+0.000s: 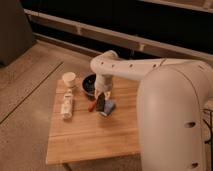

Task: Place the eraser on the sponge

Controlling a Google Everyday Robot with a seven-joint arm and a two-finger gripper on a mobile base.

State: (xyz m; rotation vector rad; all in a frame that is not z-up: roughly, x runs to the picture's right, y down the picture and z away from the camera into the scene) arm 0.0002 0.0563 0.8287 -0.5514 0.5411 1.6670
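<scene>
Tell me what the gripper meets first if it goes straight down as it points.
Probably the sponge: the gripper, shut on what looks like the eraser, hangs over its edge. Depth is unclear, so it could land on the table just beside it.

And we're looking at what is probably a robotics lab or test bay, not a home. A small bare wooden worktop (pixel 90 142) stands alone on a speckled hard floor (pixel 25 105). Behind it runs a dark wall (pixel 150 20) crossed by pale horizontal rails (pixel 100 33). A big white robot arm (pixel 135 67) dominates the view, with its end effector (pixel 102 99) closed low over the worktop's middle. At the right edge there's what looks like loose cable (pixel 207 125) on the floor.
</scene>
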